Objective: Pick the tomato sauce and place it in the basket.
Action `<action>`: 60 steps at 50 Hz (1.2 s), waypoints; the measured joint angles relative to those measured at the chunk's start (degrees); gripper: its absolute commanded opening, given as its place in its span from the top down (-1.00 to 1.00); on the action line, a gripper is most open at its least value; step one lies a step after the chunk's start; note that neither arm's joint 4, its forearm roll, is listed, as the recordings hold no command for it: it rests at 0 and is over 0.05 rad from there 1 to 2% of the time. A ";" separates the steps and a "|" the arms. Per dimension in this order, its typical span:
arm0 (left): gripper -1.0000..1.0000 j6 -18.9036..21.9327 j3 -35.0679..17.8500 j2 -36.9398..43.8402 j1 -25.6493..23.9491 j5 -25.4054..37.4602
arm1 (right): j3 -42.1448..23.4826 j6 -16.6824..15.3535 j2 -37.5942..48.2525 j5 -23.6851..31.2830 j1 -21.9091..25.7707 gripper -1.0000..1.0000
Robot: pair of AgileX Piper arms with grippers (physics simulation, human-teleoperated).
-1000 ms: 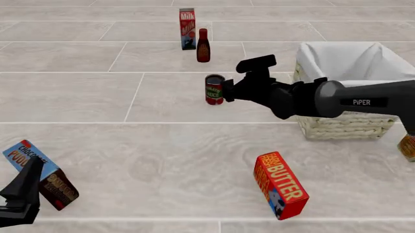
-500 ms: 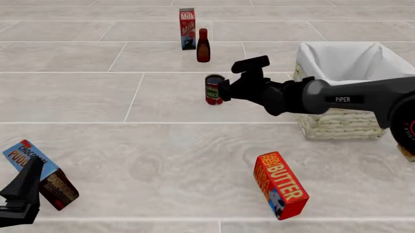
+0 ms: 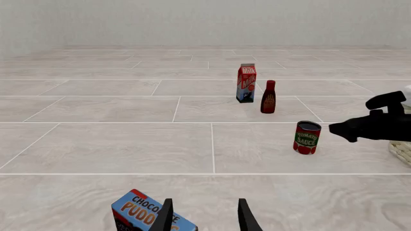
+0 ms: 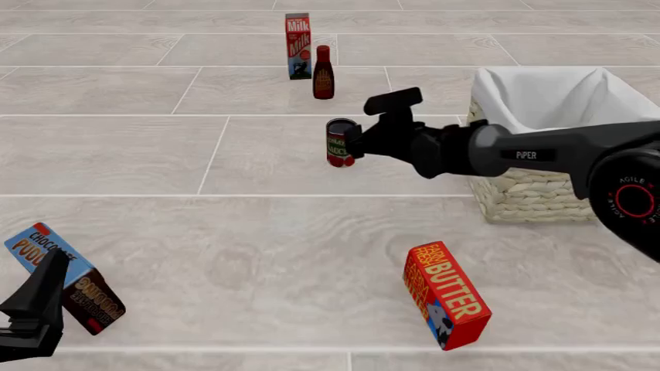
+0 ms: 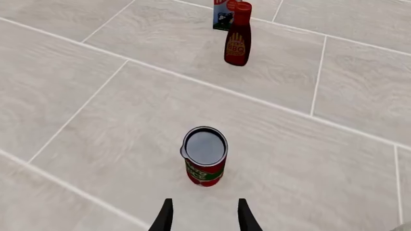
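Observation:
The tomato sauce (image 4: 339, 143), a short red can with a green band and dark metal top, stands upright on the tiled floor left of the basket (image 4: 536, 197). It also shows in the right wrist view (image 5: 205, 156) and the left wrist view (image 3: 307, 137). My right gripper (image 4: 354, 145) is open and empty, level with the can on its right side. In the right wrist view the gripper (image 5: 204, 216) has the can just ahead of its fingertips, not between them. My left gripper (image 4: 36, 309) is open and empty at the near left, beside the pudding box.
A milk carton (image 4: 298, 46) and a dark BBQ bottle (image 4: 323, 73) stand behind the can. A red butter box (image 4: 446, 295) stands at the near middle. A chocolate pudding box (image 4: 64, 278) lies at the near left.
My right gripper has moved left, closing in on the can's right side, as the arm stretched out. The can and my left arm have not moved.

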 measured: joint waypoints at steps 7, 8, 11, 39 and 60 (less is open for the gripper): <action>-1.00 0.00 0.00 0.00 0.00 0.00 | -1.38 -0.26 0.93 0.56 -0.16 -1.00; -1.00 0.00 0.00 0.00 0.00 0.00 | -1.58 -0.29 1.06 0.64 -0.19 -1.00; -1.00 0.00 0.00 0.00 0.00 0.00 | -2.12 -0.39 1.43 0.86 -0.26 -1.00; -1.00 0.00 0.00 0.00 0.00 0.00 | -6.95 -0.96 4.91 2.67 -0.80 -1.00; -1.00 0.00 0.00 0.00 0.00 0.00 | -10.82 -1.35 7.44 4.33 -0.82 -1.00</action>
